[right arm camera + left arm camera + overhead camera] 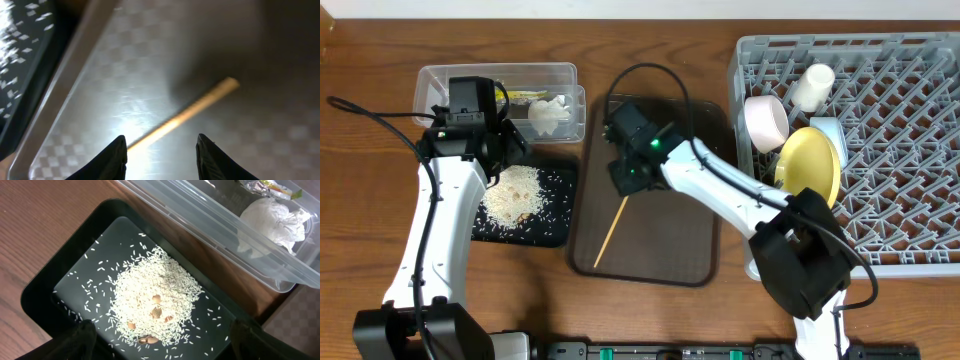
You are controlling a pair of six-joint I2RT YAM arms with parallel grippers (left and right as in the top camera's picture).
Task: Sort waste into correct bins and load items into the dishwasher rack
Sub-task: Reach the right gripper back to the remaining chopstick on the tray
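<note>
One chopstick (611, 232) to collect: lies flat on the brown serving tray (670, 250), long axis diagonal, far end tucked just beneath the right claw (628, 180), near end pointing toward the desk's front-left. Sits between that claw's parted, empty fingers, slanted across the gap. Leaves the left claw (505, 148) farther off, spread and empty over the rice (515, 195) in the black tray (555, 228). Probably calls for a straight descent.

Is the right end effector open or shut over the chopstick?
Open. The right end effector shows a wide gap above the chopstick, which lies flat on the brown tray.
</note>
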